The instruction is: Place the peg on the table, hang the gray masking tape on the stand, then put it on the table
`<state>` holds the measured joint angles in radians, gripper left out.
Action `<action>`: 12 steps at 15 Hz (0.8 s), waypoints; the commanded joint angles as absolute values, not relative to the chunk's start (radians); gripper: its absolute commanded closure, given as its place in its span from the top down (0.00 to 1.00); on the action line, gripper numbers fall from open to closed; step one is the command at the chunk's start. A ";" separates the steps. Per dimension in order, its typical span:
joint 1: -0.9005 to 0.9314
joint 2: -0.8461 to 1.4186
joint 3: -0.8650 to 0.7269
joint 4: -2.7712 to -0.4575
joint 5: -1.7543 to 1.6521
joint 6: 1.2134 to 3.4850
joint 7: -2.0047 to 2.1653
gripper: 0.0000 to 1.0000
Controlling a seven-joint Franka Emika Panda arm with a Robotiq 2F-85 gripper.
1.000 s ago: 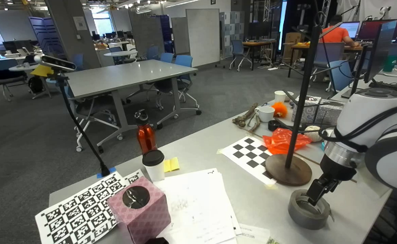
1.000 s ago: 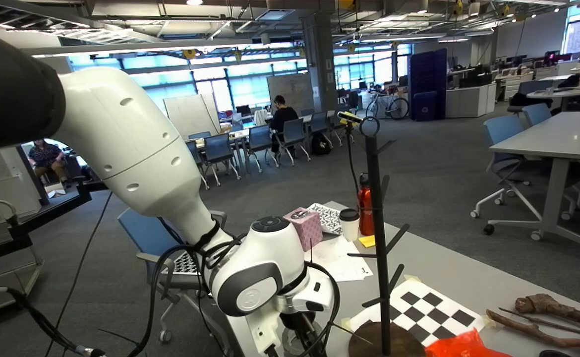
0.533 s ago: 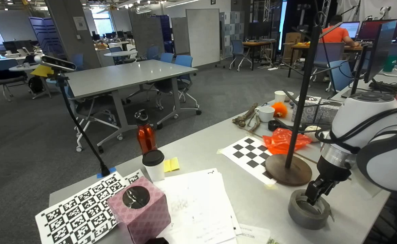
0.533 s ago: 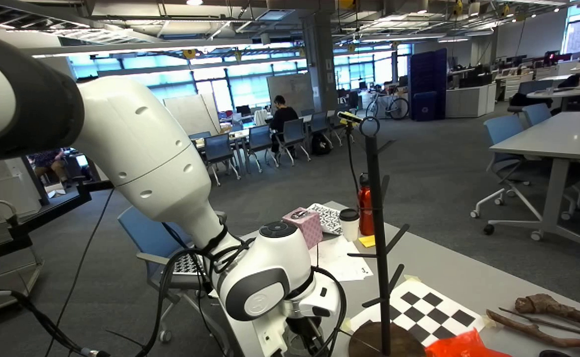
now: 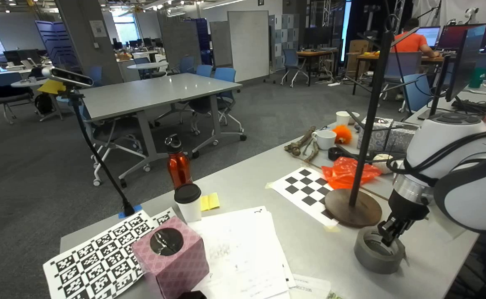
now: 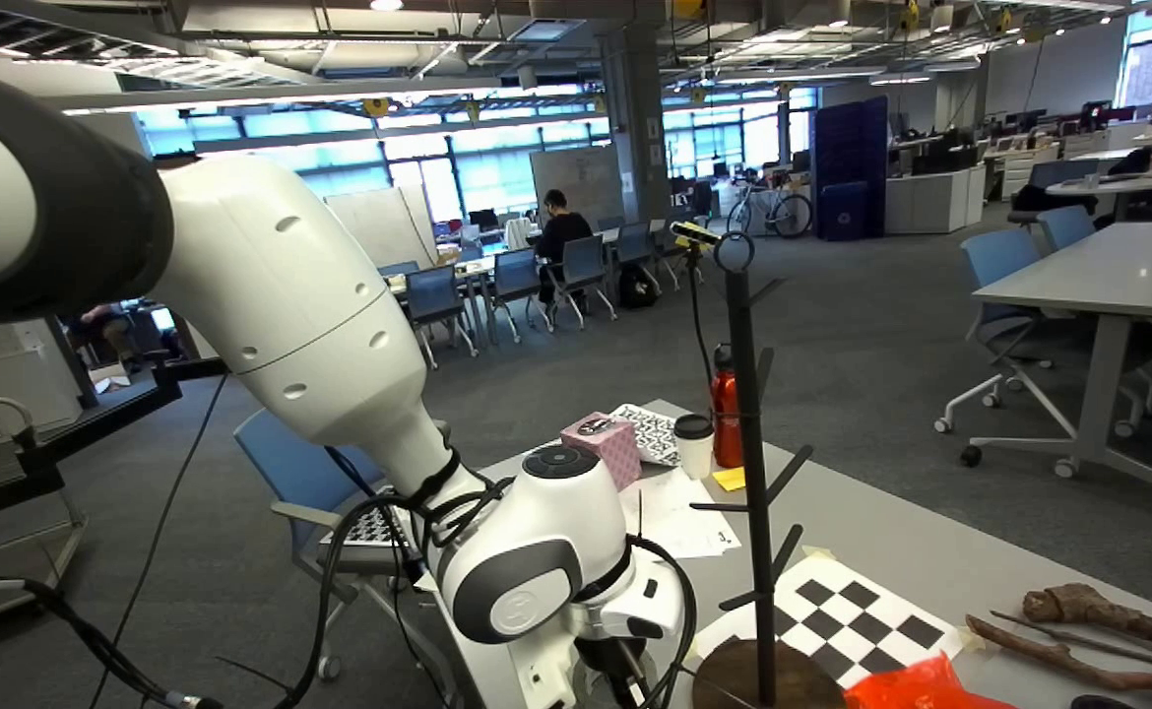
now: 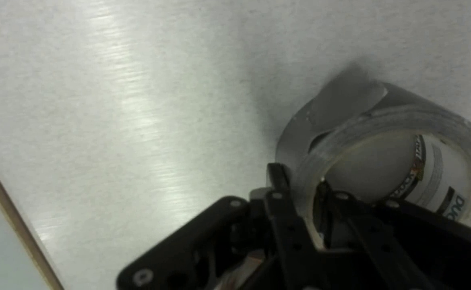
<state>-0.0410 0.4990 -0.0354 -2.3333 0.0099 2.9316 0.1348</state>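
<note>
The gray masking tape (image 5: 374,263) is a wide duct-tape roll at the near right of the table (image 5: 317,253). In the wrist view my gripper (image 7: 300,183) has one finger outside the roll and one inside its hole, shut on the wall of the tape (image 7: 400,119). In an exterior view the gripper (image 5: 386,236) reaches down to the roll from the right. Whether the roll touches the table I cannot tell. The stand (image 5: 367,124), a dark pole with side arms on a round wooden base (image 5: 353,207), rises just behind the tape. Which thing is the peg I cannot tell.
A checkered sheet (image 5: 305,189) and a red plastic bag (image 5: 344,174) lie by the stand's base. Papers (image 5: 239,253), a pink box (image 5: 172,265), a lidded cup (image 5: 189,203) and a red bottle (image 5: 179,168) occupy the far side. Sticks (image 6: 1058,650) lie at the table's edge.
The arm has shifted toward the stand, and the jaws have shut on the roll's wall. Over the last half second the tape has moved slightly upward in an exterior view.
</note>
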 commanded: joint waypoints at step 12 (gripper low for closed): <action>0.053 0.320 -0.154 -2.478 -0.044 2.883 0.138 0.04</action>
<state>0.0263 0.4202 -0.1232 -2.4094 -0.0156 2.9249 0.1348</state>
